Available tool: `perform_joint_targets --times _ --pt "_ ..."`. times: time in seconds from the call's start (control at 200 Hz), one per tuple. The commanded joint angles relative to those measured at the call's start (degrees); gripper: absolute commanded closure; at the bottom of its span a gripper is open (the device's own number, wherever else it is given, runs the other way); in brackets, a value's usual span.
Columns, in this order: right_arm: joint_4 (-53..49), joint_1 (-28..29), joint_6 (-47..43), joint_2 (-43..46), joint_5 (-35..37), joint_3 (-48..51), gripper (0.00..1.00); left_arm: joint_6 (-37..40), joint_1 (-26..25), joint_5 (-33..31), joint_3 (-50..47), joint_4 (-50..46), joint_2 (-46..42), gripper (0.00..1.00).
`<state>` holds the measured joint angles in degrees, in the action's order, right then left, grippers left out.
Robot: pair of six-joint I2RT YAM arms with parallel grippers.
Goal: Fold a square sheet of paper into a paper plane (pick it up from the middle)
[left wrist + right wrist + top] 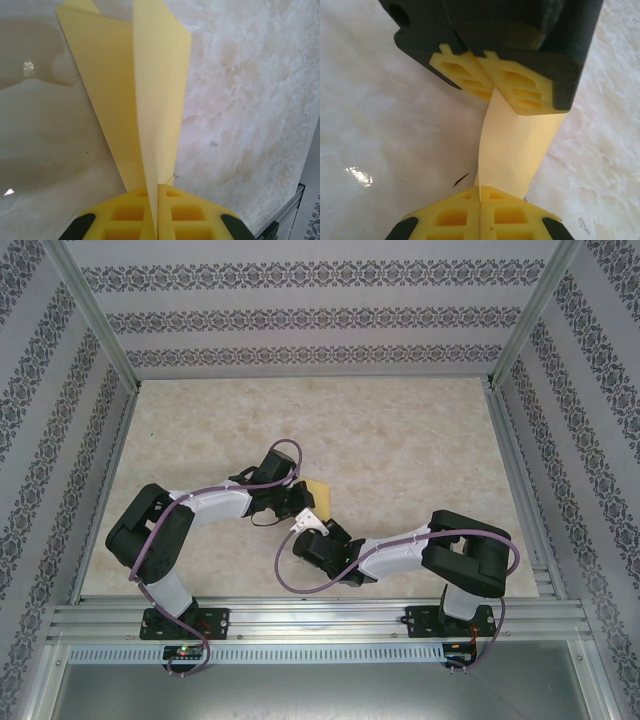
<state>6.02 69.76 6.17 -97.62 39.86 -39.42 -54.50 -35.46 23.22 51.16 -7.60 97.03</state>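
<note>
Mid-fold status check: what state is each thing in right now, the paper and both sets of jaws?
paper plane: folded to a slim point along a centre crease, pinched by both grippers.
left gripper: jaws shut on the narrow end of the paper plane.
right gripper: jaws shut on the paper plane, close to the left gripper.

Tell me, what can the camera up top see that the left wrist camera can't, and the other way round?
Top view: both arms whole, the left arm and the right arm. Left wrist view: up close, the yellow paper is a long point with a middle fold, pinched in the shut left gripper. Both: that paper and the pale marbled table.
</note>
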Motion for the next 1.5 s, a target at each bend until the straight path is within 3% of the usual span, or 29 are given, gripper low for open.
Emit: perform_joint_targets --times 0.0,0.105,0.225,0.28,0.355,0.435,0.575,0.764,1.104,1.499 --pt "1.1 0.4 0.4 -0.6 2.3 -0.9 1.0 1.2 -0.9 -0.8 1.6 -2.7 -1.3 0.91" --pt "2.3 0.3 0.7 -0.6 1.9 -0.4 1.0 1.4 -0.8 -2.0 2.0 -4.3 -2.1 0.87" --pt "4.9 -0.3 1.4 0.3 -1.3 0.8 1.0 1.8 -0.8 -5.2 2.6 -7.3 -4.3 0.75" --pt "7.0 -0.9 2.3 1.4 -4.0 1.9 1.0 2.0 -0.7 -7.5 3.0 -9.7 -5.8 0.66" --pt "9.7 -2.3 4.0 2.9 -7.8 3.5 1.0 2.4 -0.3 -10.9 3.4 -12.9 -7.9 0.63" --pt "12.7 -4.1 5.9 4.4 -12.7 5.3 1.0 1.9 0.2 -14.8 2.8 -15.3 -10.7 0.51" --pt "17.7 -6.7 9.4 5.7 -19.4 8.2 1.0 0.6 0.8 -19.6 0.4 -16.6 -16.0 0.42" --pt "22.4 -10.6 14.1 5.3 -28.8 10.5 1.0 0.8 1.0 -20.9 -0.7 -17.1 -18.6 0.41" --pt "31.8 -18.2 24.6 4.6 -42.7 14.6 1.0 1.5 1.0 -16.8 -1.4 -13.8 -16.9 0.42" --pt "41.4 -24.3 36.0 -0.4 -50.7 17.2 1.0 1.5 1.0 -12.8 -2.4 -10.0 -14.4 0.43"
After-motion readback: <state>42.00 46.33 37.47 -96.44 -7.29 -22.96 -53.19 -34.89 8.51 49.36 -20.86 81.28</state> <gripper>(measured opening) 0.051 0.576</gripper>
